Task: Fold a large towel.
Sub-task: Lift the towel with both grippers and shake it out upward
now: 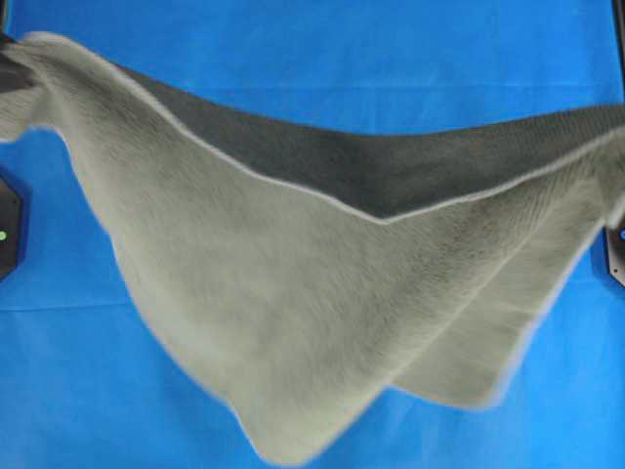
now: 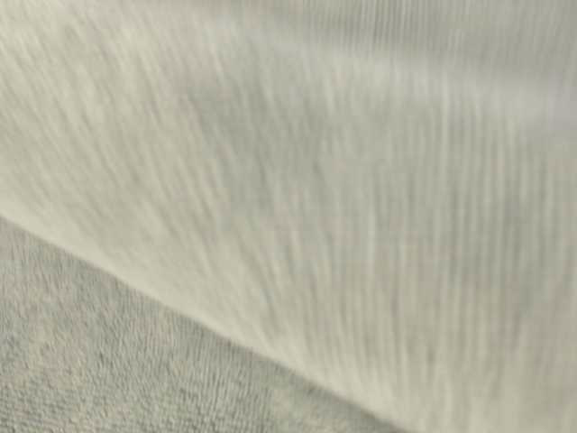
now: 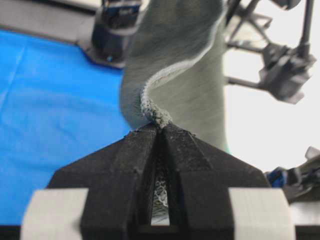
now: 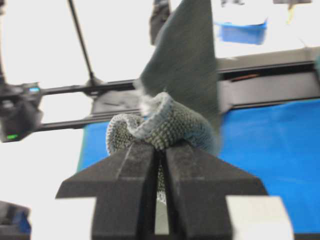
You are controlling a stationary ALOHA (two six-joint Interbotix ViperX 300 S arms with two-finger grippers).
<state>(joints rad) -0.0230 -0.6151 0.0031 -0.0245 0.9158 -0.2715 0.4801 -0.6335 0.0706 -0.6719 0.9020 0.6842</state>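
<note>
Right now my left tool (image 3: 161, 127) and right tool (image 4: 159, 145) are each clamped tight on a corner of the towel (image 1: 293, 322), which hangs spread in the air over the blue sheet (image 1: 322, 59). No fold is laid yet, I judge. Table-level view shows only blurred cloth.

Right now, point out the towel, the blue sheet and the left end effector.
towel (image 1: 293, 322), overhead view, its pale fuzzy face.
blue sheet (image 1: 59, 391), overhead view, bare lower-left area.
left end effector (image 3: 161, 127), left wrist view, its closed tips.

Bright blue sheet (image 1: 322, 59) underneath
</note>
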